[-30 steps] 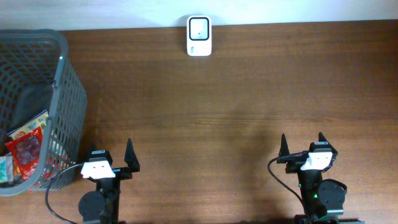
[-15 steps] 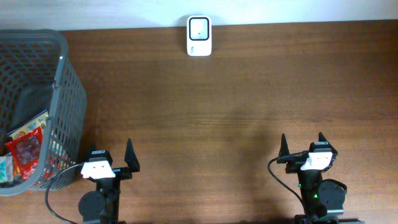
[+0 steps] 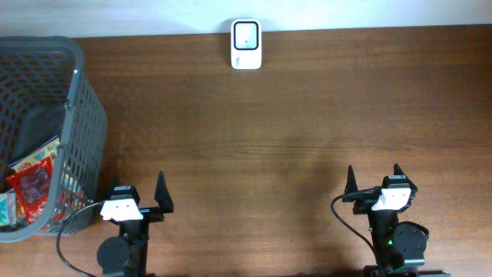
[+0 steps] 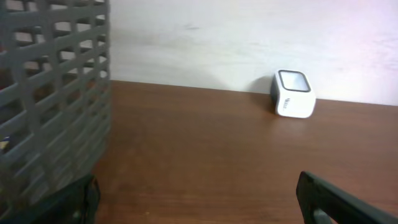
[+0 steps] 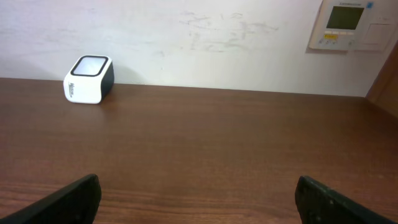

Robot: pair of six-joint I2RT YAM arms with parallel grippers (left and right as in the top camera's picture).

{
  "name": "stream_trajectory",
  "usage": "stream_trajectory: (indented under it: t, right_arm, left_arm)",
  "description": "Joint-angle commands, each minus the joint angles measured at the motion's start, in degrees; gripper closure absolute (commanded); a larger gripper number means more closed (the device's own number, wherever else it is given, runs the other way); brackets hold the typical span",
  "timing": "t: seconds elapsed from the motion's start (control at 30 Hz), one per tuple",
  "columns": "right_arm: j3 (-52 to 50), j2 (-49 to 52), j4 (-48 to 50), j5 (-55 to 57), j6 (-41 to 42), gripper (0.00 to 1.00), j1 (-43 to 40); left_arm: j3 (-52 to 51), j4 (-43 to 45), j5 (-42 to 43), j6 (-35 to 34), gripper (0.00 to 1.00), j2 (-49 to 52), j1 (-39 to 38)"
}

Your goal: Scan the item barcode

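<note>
Table (image 3: 292,131) brown wood-grain, slight sheen; basket (image 3: 88,131) grey matt plastic lattice; scanner (image 3: 246,45) white plastic, probably glossy.

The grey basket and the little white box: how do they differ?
The basket is large, dark grey mesh; the white box is small and solid. The basket sits at the left with colourful packets inside; the box stands at the far edge. Both rest on the wooden table.

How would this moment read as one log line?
left gripper: open, empty | right gripper: open, empty | snack packet: in basket | scanner: far table edge
</note>
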Motion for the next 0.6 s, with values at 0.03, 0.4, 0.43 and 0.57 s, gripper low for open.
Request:
stream_trajectory:
  t: [0.03, 0.4, 0.43, 0.57]
  right_arm:
    - [-0.5, -0.5, -0.1, 0.5, 0.5, 0.02, 0.5]
    - [-0.5, -0.5, -0.1, 0.5, 0.5, 0.01, 0.5]
    - [-0.5, -0.5, 0.0, 0.5, 0.5, 0.02, 0.5]
    - [-0.5, -0.5, -0.1, 0.5, 0.5, 0.02, 0.5]
  left_arm:
    - [-0.3, 15.3, 25.1, -0.1, 0.01, -0.3, -0.3]
    - [17.9, 20.3, 11.9, 1.7, 0.01, 2.8, -0.3]
    - [22.1, 14.6, 8.9, 1.8, 0.01, 4.5, -0.3]
    - [42.7, -10.3, 10.5, 3.7, 0.01, 17.3, -0.3]
